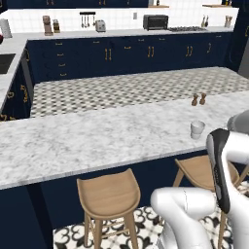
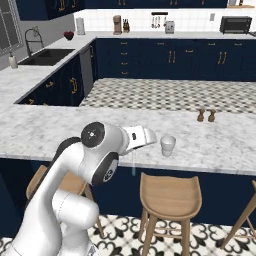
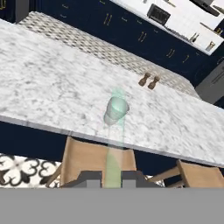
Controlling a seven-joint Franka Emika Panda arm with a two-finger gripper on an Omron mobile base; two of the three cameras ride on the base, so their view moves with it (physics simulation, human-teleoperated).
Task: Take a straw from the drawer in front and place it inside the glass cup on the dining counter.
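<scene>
The tool (image 3: 113,178) is closed on a pale green straw (image 3: 114,144), which runs up from between its two dark tips toward the glass cup (image 3: 116,110). The cup stands upright on the marbled worktop (image 3: 52,87), straight ahead of the tool and a little beyond the straw's far end, near the worktop's front edge. Two small brown shakers (image 3: 148,81) stand farther beyond the cup, off to the tool's right. A wooden stool (image 3: 87,159) sits just below the tool.

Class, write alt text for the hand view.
A pale green straw held in the shut pincer points toward a glass cup on the marbled dining counter. Two brown shakers stand beyond it.
</scene>
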